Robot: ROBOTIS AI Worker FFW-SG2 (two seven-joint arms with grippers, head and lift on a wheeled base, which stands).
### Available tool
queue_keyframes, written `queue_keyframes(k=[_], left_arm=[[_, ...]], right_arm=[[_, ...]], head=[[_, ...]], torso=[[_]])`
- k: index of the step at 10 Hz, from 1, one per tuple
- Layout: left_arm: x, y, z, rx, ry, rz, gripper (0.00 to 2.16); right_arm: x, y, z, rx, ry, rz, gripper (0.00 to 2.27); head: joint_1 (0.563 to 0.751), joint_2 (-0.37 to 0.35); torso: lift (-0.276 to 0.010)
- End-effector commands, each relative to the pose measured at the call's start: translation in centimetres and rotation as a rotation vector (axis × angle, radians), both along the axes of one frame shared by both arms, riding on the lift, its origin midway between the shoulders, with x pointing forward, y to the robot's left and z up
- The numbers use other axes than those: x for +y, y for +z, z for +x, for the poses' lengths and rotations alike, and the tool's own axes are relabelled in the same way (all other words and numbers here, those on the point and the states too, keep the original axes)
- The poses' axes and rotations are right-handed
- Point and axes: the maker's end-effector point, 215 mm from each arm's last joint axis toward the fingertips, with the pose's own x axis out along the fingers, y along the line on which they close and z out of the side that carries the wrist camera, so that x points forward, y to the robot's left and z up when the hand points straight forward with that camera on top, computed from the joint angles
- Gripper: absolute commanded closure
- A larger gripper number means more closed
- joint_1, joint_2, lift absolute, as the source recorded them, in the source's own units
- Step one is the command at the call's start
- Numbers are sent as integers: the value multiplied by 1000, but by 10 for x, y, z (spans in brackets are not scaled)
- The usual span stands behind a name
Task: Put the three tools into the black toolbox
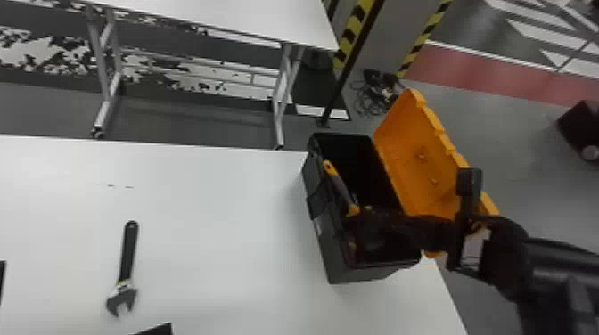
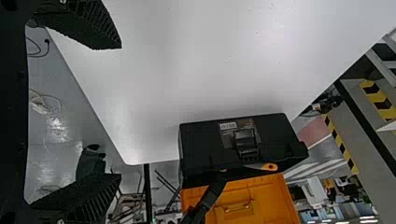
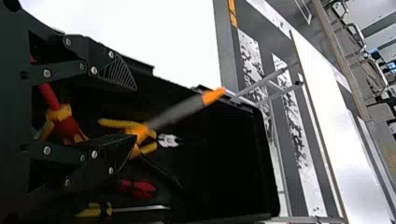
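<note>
- The right claw (image 3: 136,112) hung inside the toolbox (image 1: 327,249), its fingers apart and nothing gripped between them.
- Just beside its fingertips, a grey-orange tool (image 3: 175,113) slanted up from the box floor, its orange end at the rim. Whether it touched the claw could not be told. One tool seemed in, though not lying flat.
- Around and below the claw lay yellow pliers (image 3: 148,148), a red handle (image 3: 140,188) and a yellow screwdriver (image 3: 91,211); which of these, if any, counted among the three was unclear.
- Past the claw, on the side away from the table (image 1: 214,231), stood the open orange lid (image 1: 414,156).
- Well apart from it, near the left claw (image 2: 120,112), which was spread and empty, the wrench (image 1: 128,251) lay flat on the table: black handle, metal head. That one was left to do.
</note>
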Motion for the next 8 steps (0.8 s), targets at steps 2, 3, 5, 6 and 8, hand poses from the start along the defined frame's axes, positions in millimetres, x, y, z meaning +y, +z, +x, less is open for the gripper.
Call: queue_keyframes(k=[2,3,5,6,8], left_arm=[[-4,-2,3,-11,-13,31,22],[-1,-3,5,-21,-10,64,22],[12,-5,14,-45,8,133,36],[18,-8,18,-52,17,166,36],[32,-16,20,-47,36,222,36]], right_arm=[[70,21,-31,26,57,145,63],[101,33,-47,33,85,229,63],[148,51,-75,33,107,392,70],[167,56,-90,59,122,471,73],[204,58,-109,95,174,532,76]], head=[[695,-350],[695,-350],[695,-350],[695,-324],[695,-248]], torso=[[-51],[-51],[-51],[-51],[-51]])
